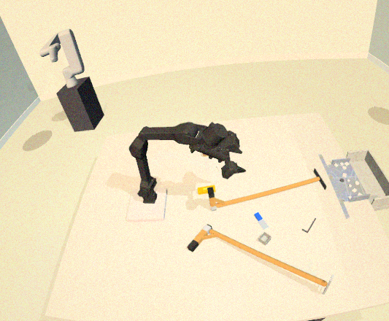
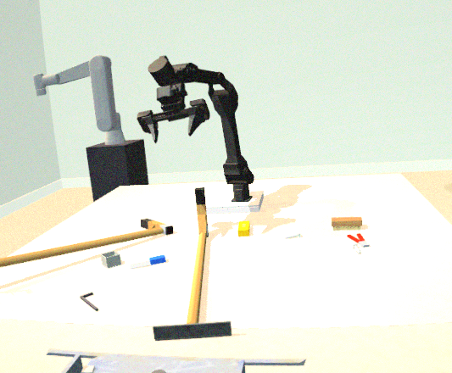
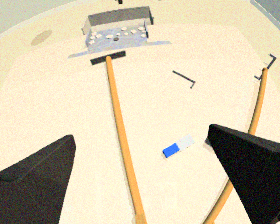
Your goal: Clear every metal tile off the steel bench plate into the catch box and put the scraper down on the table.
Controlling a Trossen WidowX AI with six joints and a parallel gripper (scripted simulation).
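Note:
A long orange-handled tool with a wide black blade (image 1: 272,191) (image 2: 198,271) (image 3: 122,135) lies on the table, its blade just short of the steel bench plate (image 1: 335,184) (image 2: 168,364) and its black-tipped grip toward the arm's base. Several pale metal tiles (image 1: 357,182) (image 3: 109,36) are scattered on the plate. The grey catch box (image 1: 379,175) (image 3: 118,16) stands at the plate's far end; its floor is partly hidden. My gripper (image 1: 243,160) (image 2: 173,138) (image 3: 144,136) is open and empty, high above the table, with the black-bladed tool's handle between the fingers in the wrist view.
A second long orange tool (image 1: 268,258) (image 2: 70,249) (image 3: 258,107) has a thin metal head. A blue-and-white piece (image 1: 258,217) (image 2: 157,259) (image 3: 171,150), a grey open cube (image 1: 264,238) (image 2: 111,259) and a hex key (image 1: 309,226) (image 2: 89,302) (image 3: 183,76) lie between the tools. A yellow block (image 1: 201,190) (image 2: 243,229) sits beside the grip.

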